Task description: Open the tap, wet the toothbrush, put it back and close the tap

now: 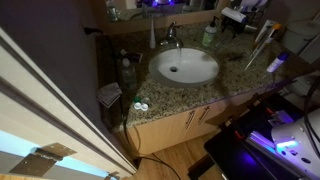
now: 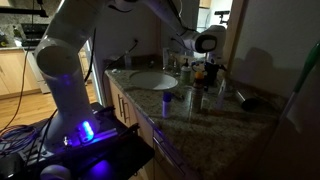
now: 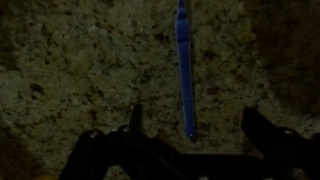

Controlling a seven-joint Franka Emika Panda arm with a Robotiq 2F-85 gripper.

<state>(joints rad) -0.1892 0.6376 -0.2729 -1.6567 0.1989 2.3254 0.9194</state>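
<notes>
Exterior views share the basin [image 1: 200, 62] [image 2: 150, 80] — high above it, low alongside it; wrist view hugs the countertop [image 3: 80, 70].

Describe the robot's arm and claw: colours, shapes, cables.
The arm is white, made of thick rounded segments. A blue light glows at its base, and dark cables trail beside it. In the wrist view the claw shows two dark, angular fingers.
</notes>
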